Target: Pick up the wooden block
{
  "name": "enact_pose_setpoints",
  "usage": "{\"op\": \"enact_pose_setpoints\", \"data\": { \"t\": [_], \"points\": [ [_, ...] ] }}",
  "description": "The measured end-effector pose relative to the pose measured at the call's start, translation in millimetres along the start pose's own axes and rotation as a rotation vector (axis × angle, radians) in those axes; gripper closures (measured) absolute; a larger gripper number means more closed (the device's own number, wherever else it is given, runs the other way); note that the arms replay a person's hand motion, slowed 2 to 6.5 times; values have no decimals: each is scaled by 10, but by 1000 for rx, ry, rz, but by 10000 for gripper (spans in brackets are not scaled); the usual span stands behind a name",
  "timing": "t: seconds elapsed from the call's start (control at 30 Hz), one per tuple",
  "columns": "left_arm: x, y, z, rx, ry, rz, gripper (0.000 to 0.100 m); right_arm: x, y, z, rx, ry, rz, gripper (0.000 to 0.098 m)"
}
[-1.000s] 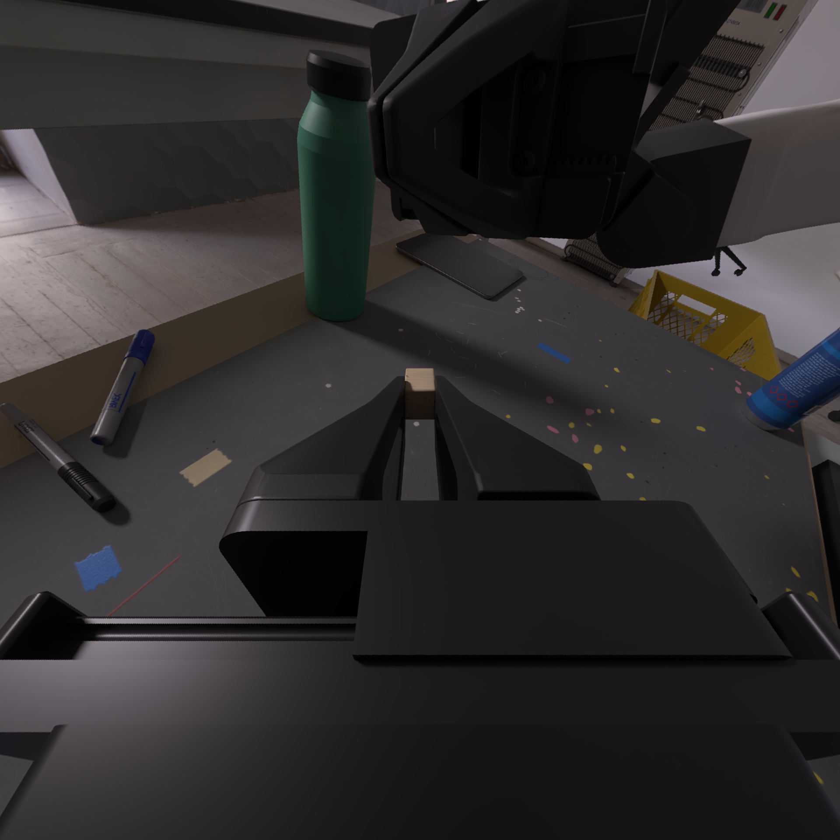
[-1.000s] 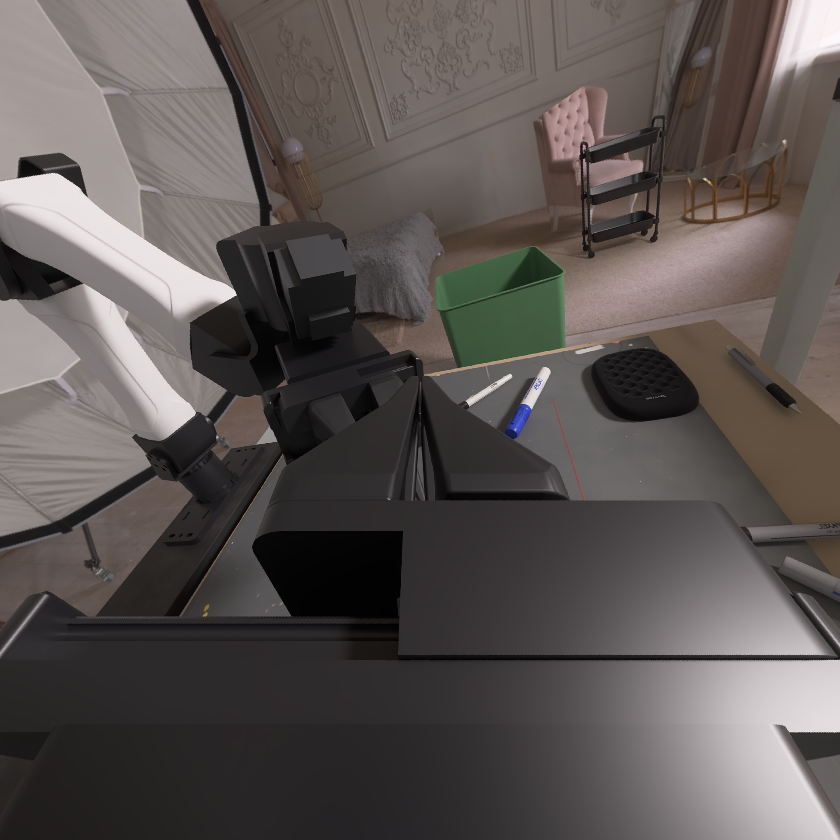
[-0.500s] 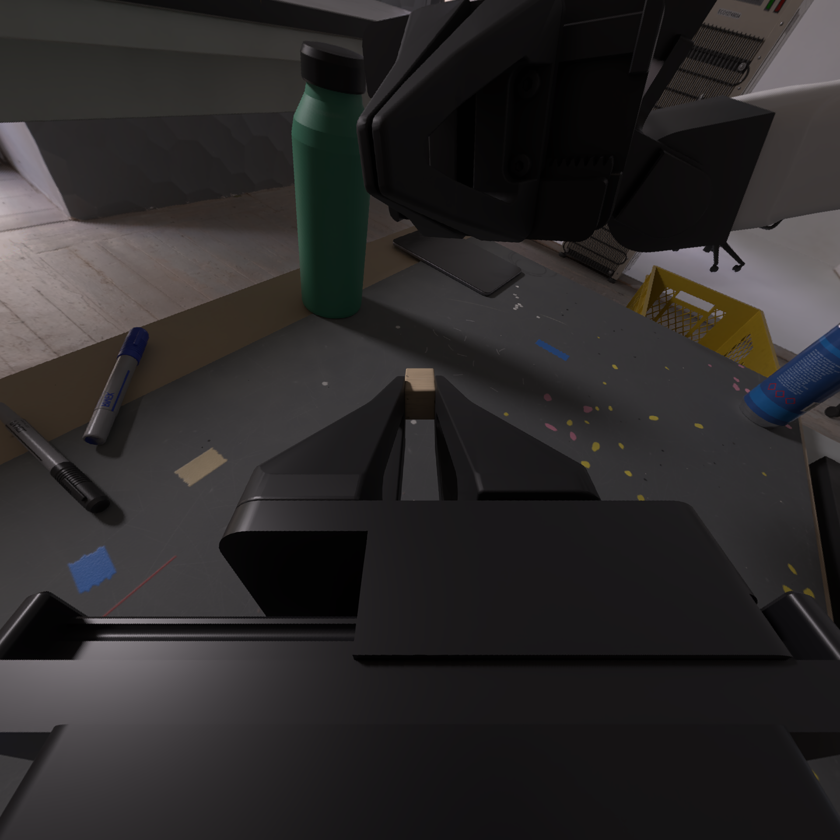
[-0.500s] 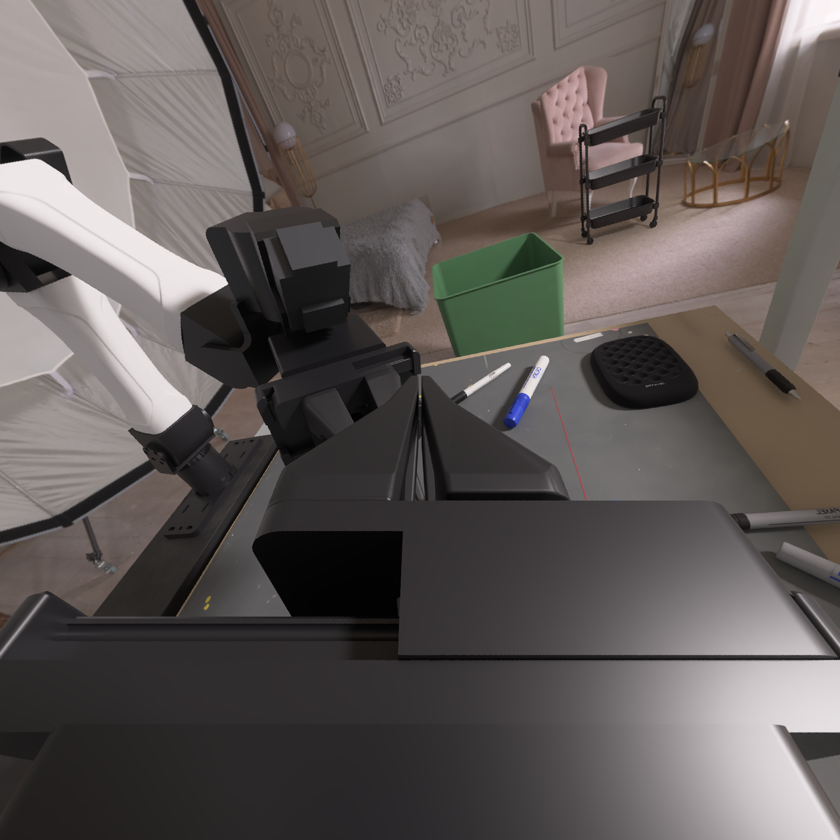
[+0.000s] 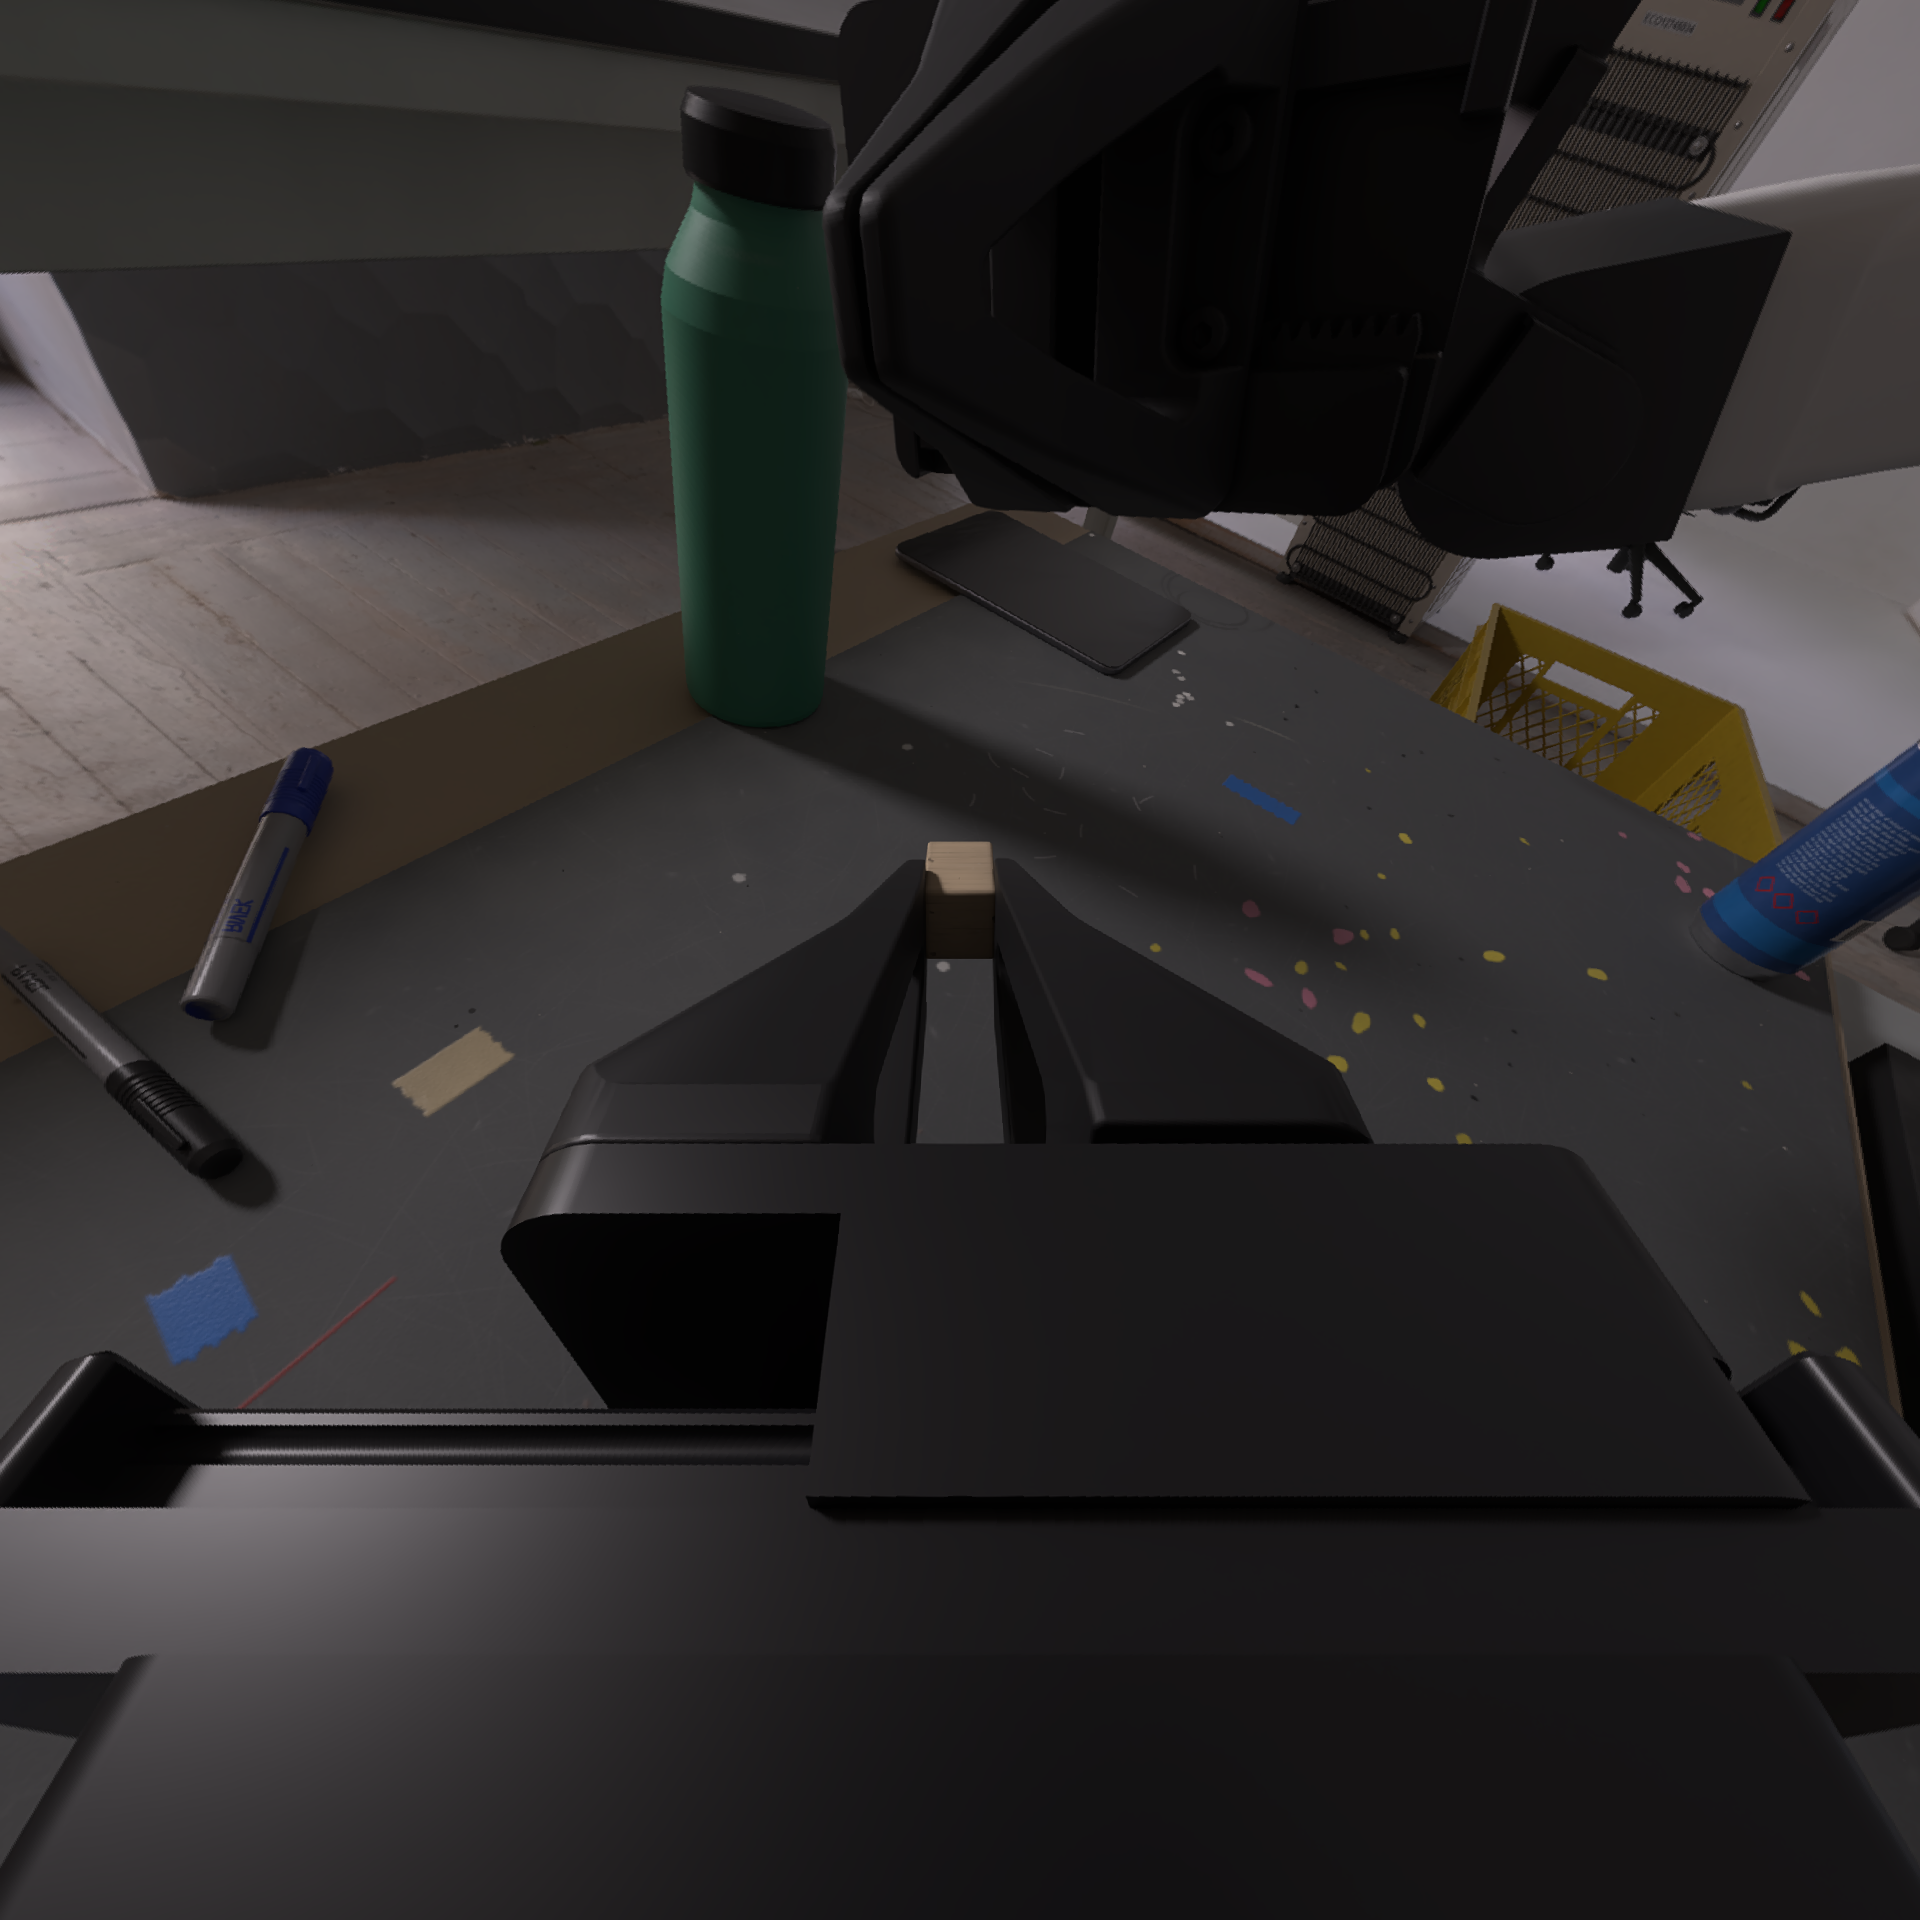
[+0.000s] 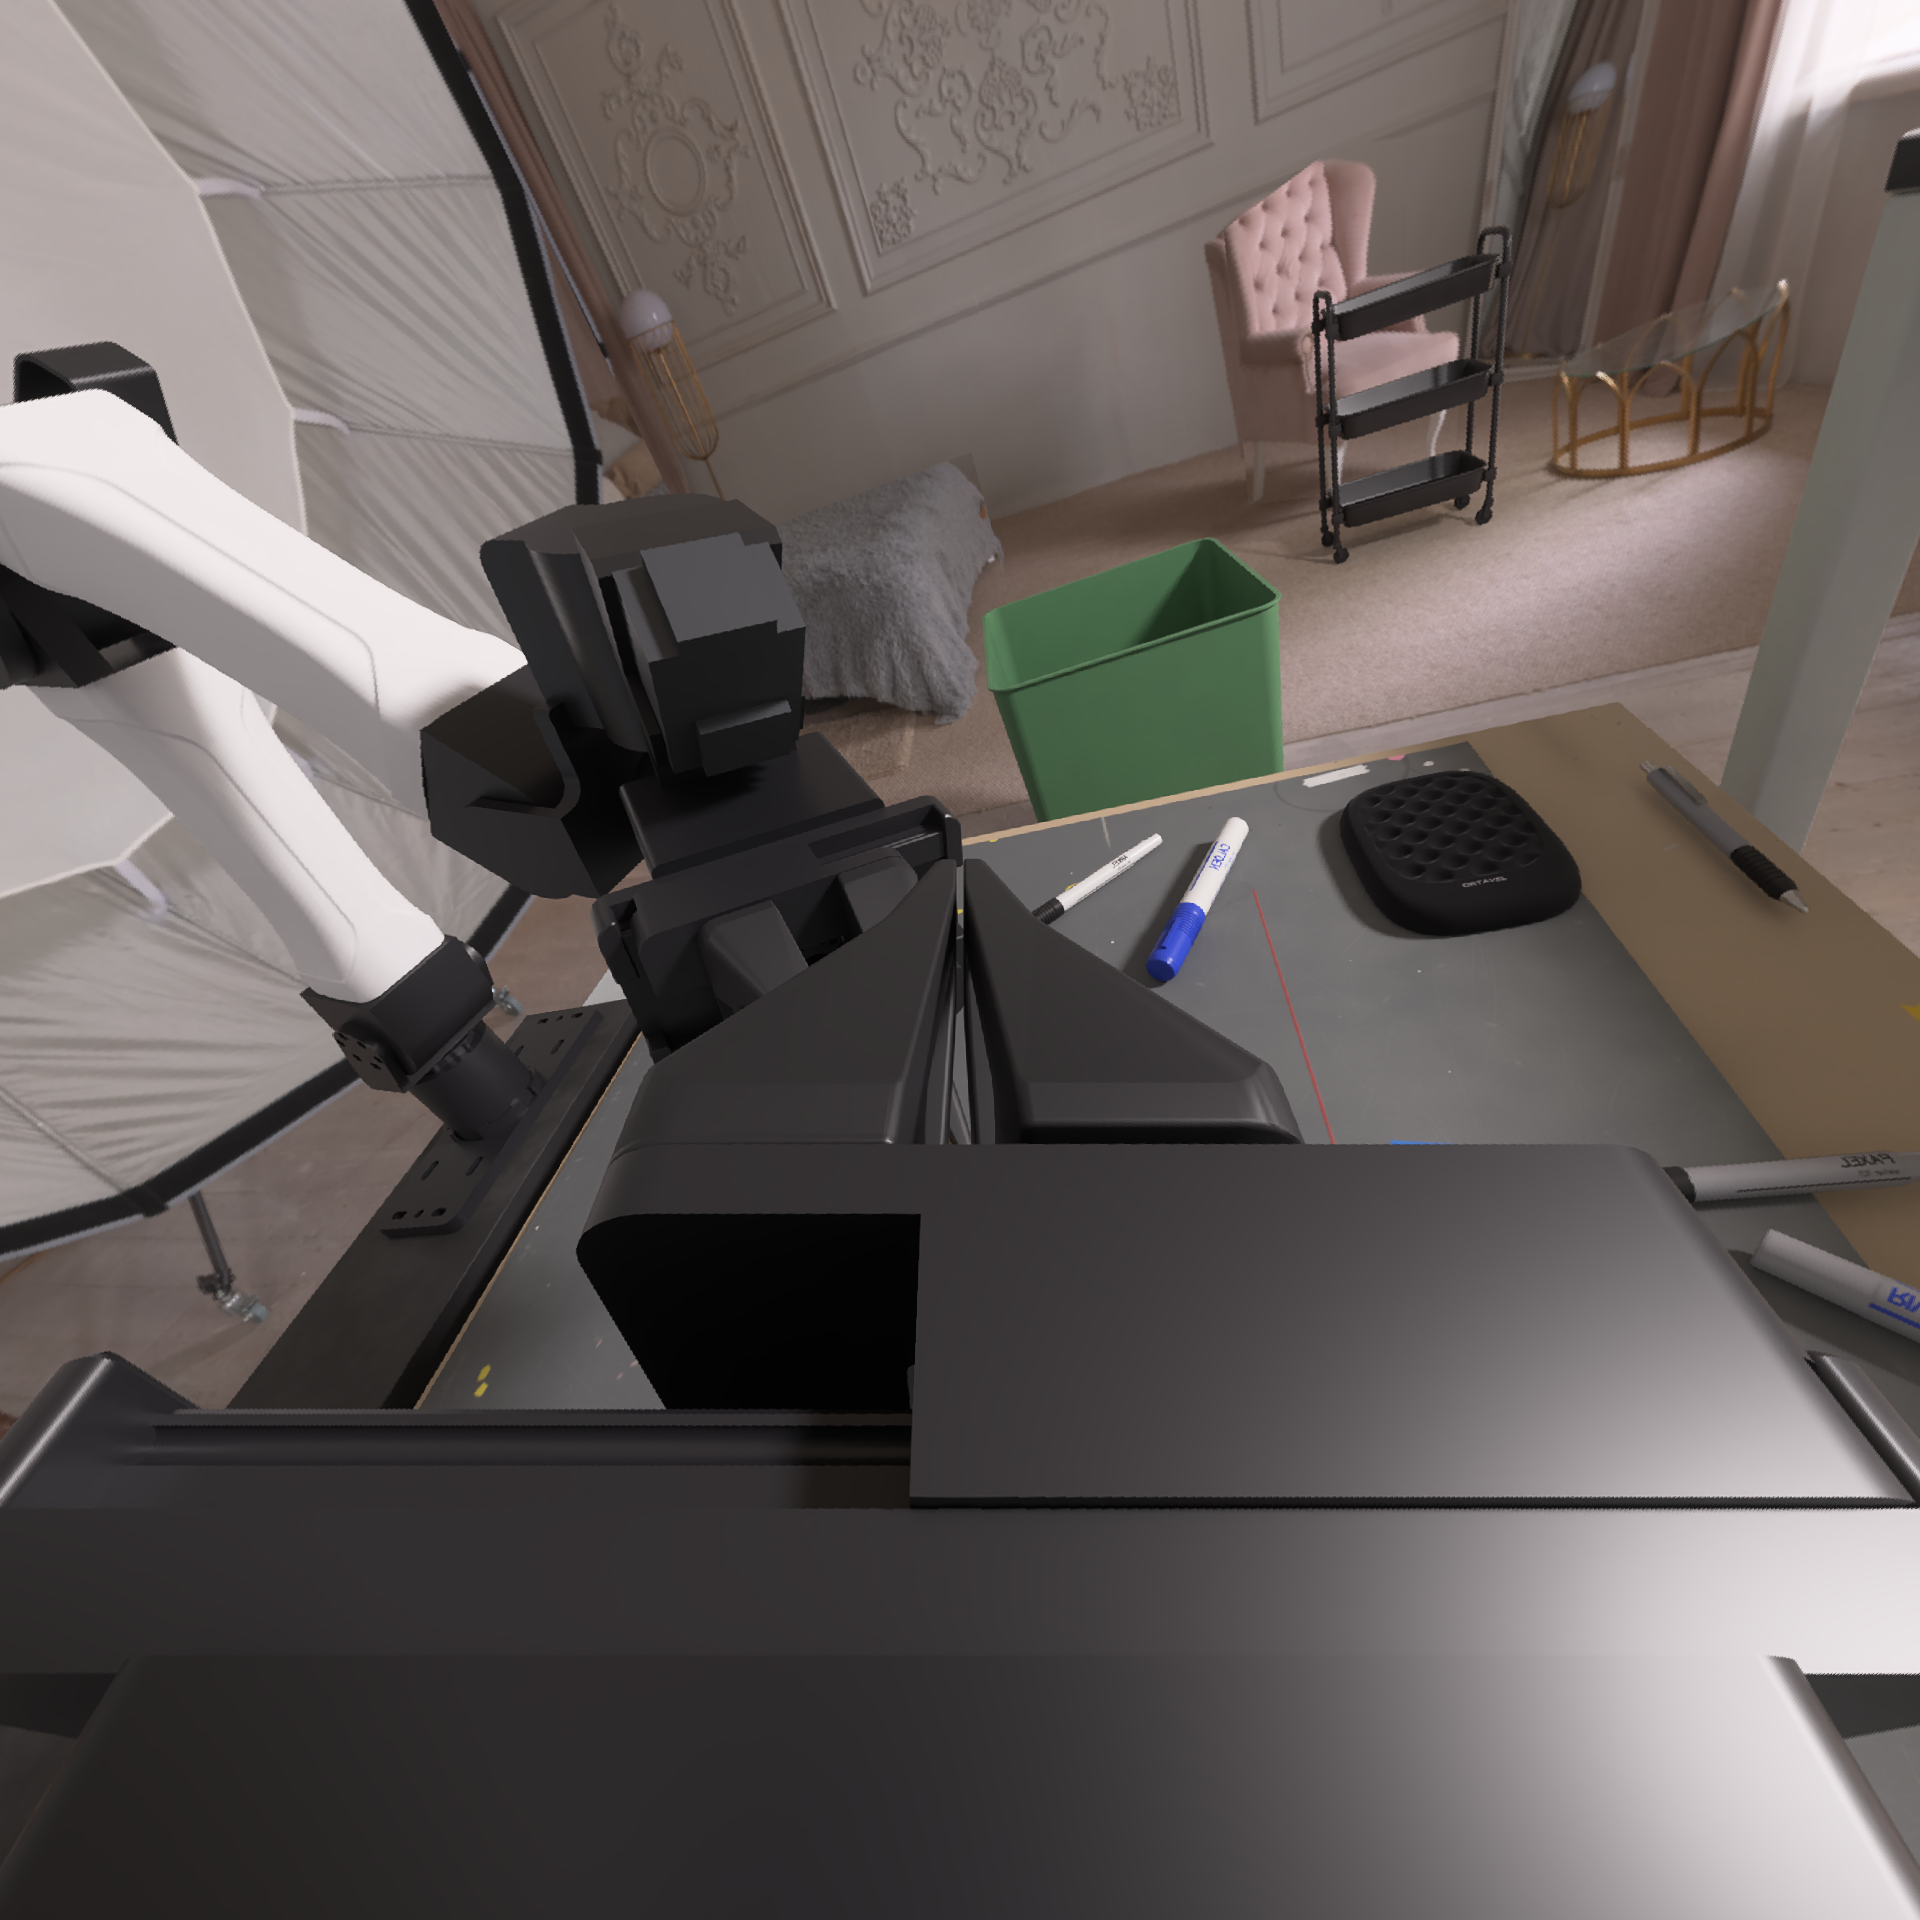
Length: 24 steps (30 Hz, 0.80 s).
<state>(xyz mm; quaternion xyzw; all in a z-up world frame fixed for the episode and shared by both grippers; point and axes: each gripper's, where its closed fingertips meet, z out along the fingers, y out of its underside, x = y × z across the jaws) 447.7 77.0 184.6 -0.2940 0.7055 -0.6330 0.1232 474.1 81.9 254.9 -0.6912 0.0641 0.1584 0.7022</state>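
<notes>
In the left wrist view a small light wooden block (image 5: 958, 896) sits clamped between the tips of my left gripper (image 5: 960, 914), held above the dark mat (image 5: 623, 935). The right arm's black wrist (image 5: 1164, 260) hangs close above and beyond it. In the right wrist view my right gripper (image 6: 958, 894) is shut with nothing between its fingers, up in the air. The left arm (image 6: 260, 644) and its gripper body (image 6: 769, 914) show to the left there; the block is hidden in that view.
A green bottle (image 5: 753, 416), a dark phone (image 5: 1044, 592), a blue marker (image 5: 260, 883), a black pen (image 5: 114, 1070) and a blue can (image 5: 1829, 873) lie around the mat. The right wrist view shows markers (image 6: 1195, 899), a black pad (image 6: 1455, 852) and a green bin (image 6: 1138, 675).
The mat and its objects have drifted slightly in the left wrist view while the block stays fixed between the fingers: the left gripper is moving with it. The right gripper's view has shifted a little.
</notes>
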Motion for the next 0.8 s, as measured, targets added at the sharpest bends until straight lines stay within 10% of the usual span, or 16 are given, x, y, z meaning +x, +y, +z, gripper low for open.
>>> {"op": "enact_pose_setpoints", "data": {
  "t": [0.8],
  "points": [
    [17,24,44,-9,5,21,895,-4,9,-23,-2,24,-39,969]
  ]
}}
